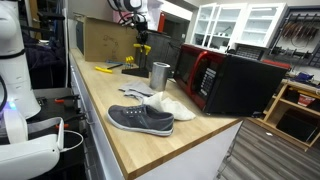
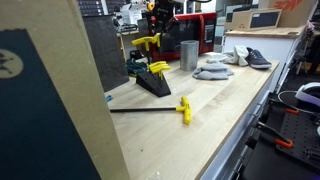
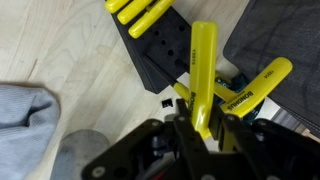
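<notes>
Claw: the gripper (image 3: 203,128) is clamped on a yellow T-handle key (image 3: 203,60), pinching its grip.
Key's place: held just above the black rack (image 3: 165,55) on the wooden bench (image 2: 230,110).
Progress: judged partway; one key is in the claw, more yellow keys (image 3: 140,12) sit in the rack, and a loose key (image 2: 183,108) lies well apart.
Nearby: steel cup (image 2: 189,54), grey shoe (image 1: 140,119).
Writing: dark lettering on a neighbouring handle (image 3: 262,80), reading "BONDHUS".
</notes>
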